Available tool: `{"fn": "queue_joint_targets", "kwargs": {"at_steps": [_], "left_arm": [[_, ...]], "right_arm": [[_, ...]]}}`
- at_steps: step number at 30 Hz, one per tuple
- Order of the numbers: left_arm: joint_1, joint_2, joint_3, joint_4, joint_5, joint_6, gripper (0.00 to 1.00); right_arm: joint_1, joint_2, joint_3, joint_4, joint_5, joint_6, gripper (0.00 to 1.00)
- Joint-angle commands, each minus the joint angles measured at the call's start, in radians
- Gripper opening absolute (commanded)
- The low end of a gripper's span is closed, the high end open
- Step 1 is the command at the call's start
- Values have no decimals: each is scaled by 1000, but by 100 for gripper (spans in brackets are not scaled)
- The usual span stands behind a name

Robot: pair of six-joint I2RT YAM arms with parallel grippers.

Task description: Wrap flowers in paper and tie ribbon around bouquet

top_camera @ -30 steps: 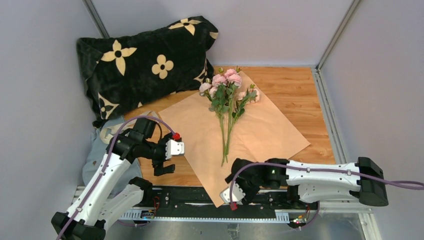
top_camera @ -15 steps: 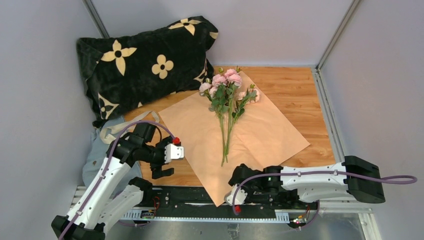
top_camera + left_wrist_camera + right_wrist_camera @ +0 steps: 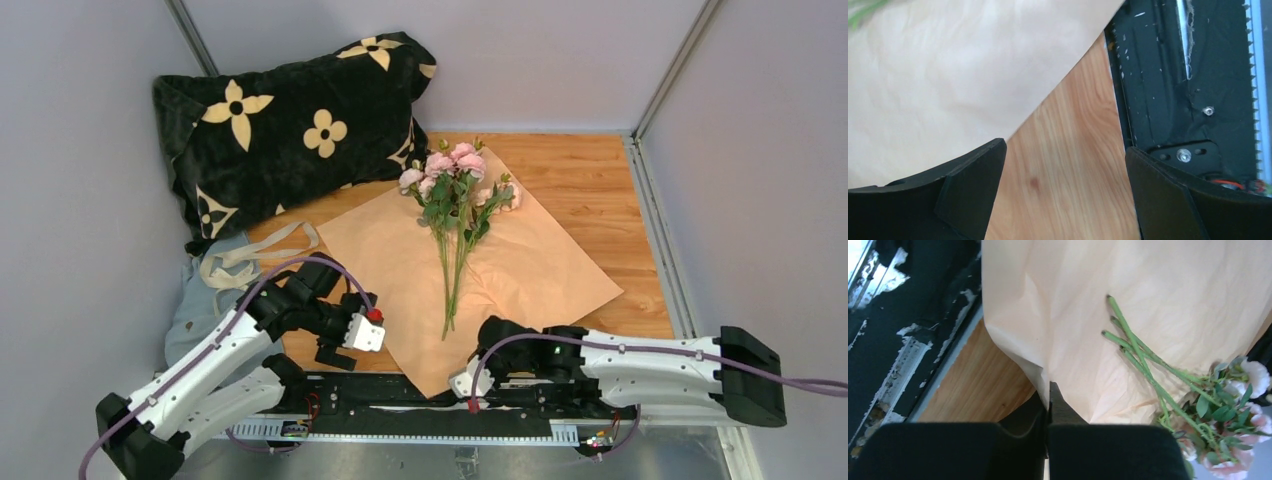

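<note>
The right hand (image 3: 1049, 390) is clenched on the near edge of the tan paper (image 3: 1078, 310), which puckers up into the pinch. The left hand (image 3: 1064, 150) hangs spread wide over bare desk (image 3: 1073, 200) just beside the sheet's left edge, gripping nothing. The flowers (image 3: 455, 190) lie along the middle of the sheet, blooms at the far corner. My worry is the pull — with only one thin edge held, the paper may tear or slip free, or drag across the wood and roll the loose stems off centre.
</note>
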Motion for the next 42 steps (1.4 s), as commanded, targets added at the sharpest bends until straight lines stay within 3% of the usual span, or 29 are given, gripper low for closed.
{"fn": "queue_joint_targets", "kwargs": {"at_steps": [1, 4, 8, 11, 14, 18, 22, 24, 28, 29, 31, 34, 38, 40, 42], "left_arm": [[-165, 35, -97, 299, -48, 73, 100], [-212, 78, -155, 524, -39, 108, 100], [-244, 183, -188, 711, 28, 64, 100], [-255, 319, -125, 670, 93, -33, 100], [-291, 429, -63, 584, 125, -3, 100], [-298, 458, -96, 599, 221, 54, 100], [-329, 440, -116, 582, 215, 68, 100], [-339, 419, -119, 607, 201, 8, 100], [-356, 393, -166, 932, 36, -458, 99], [-357, 406, -154, 955, 17, -524, 96], [-356, 410, -144, 960, 9, -599, 79], [-356, 363, -173, 947, 40, -596, 45], [-357, 375, -160, 946, 51, -645, 16], [-356, 375, -156, 952, 56, -657, 0], [-357, 374, -144, 941, 30, -660, 0]], "right_arm": [[-139, -67, 8, -11, -231, 105, 0], [-259, -61, 26, -9, -346, 134, 0], [-313, -61, 6, 11, -364, 167, 0], [-361, -73, -16, 44, -383, 194, 0], [-413, -74, -10, 62, -423, 220, 0], [-450, -88, -14, 81, -436, 239, 0], [-466, -100, -26, 91, -426, 237, 0], [-468, -90, -23, 92, -425, 236, 0], [-468, -72, -13, 88, -428, 233, 0], [-468, -72, -13, 86, -429, 230, 0], [-468, -77, -16, 84, -430, 226, 0], [-468, -79, -18, 83, -433, 221, 0], [-468, -68, -6, 66, -425, 219, 3], [-468, -60, 8, 35, -423, 210, 8], [-468, -55, 50, -38, -427, 194, 25]]}}
